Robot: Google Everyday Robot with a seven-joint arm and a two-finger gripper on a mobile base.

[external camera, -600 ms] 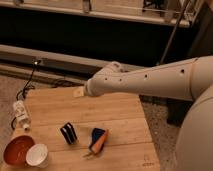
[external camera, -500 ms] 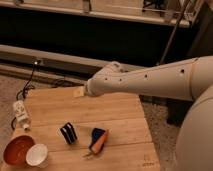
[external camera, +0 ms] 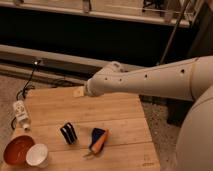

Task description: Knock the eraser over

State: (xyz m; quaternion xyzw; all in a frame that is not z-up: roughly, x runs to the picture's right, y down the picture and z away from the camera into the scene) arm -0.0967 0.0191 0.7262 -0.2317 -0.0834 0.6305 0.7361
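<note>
The tool [external camera: 79,92] is held over the far edge of the worktop [external camera: 117,112], well apart from the eraser [external camera: 68,133], which is stood upright near the front, just beside a blue-and-orange thing [external camera: 98,140]. Whether the tool is clenched or released can't be told tbh.
</note>
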